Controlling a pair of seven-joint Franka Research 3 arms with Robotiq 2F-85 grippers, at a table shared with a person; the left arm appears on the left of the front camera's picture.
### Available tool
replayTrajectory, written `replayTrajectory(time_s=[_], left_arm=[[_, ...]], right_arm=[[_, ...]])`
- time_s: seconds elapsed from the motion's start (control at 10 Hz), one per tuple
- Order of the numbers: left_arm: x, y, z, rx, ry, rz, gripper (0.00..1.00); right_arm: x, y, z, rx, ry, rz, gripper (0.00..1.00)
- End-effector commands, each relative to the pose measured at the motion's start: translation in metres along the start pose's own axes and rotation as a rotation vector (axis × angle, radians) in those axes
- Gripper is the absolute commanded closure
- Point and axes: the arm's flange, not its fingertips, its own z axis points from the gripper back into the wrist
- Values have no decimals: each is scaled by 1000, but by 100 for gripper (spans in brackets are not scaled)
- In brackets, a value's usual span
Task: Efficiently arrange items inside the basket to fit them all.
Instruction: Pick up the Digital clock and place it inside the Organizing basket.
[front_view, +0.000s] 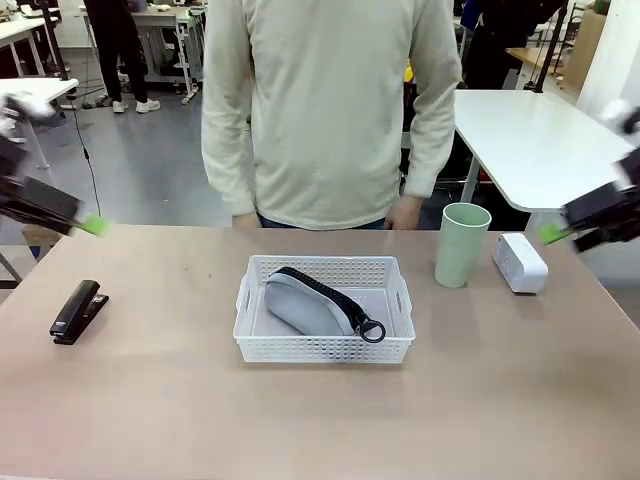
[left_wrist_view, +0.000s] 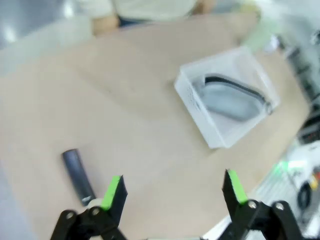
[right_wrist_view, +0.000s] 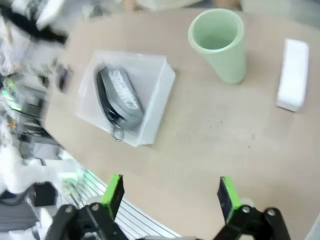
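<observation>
Basket (front_view: 325, 348) is sitting at the middle of the table (front_view: 200, 420), holding only the pouch (front_view: 305, 303), which is lying slantwise. Stapler (front_view: 78, 311) on its left, and cup (front_view: 462, 245) and box (front_view: 520, 262) on its right, are waiting outside. Left tool (left_wrist_view: 172, 190) and right tool (right_wrist_view: 170, 192) are hovering with jaws apart, gripping nothing.

Grey pouch (front_view: 303, 303) inside white basket (front_view: 325, 349)

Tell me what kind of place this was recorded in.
Likely a robotics lab: the left gripper and right gripper flank a shared table, a white work table stands behind the person, more benches farther back.
</observation>
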Motion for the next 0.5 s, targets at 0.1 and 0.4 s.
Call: replayTrajectory(time_s=[0.1, 0.4], left_arm=[[-113, 23, 75, -127, -412, 321, 0], [-189, 62, 94, -156, -673, 604, 0]], right_arm=[[-59, -60, 75, 285, -422, -398, 0], [-120, -115, 108, 403, -694, -635, 0]])
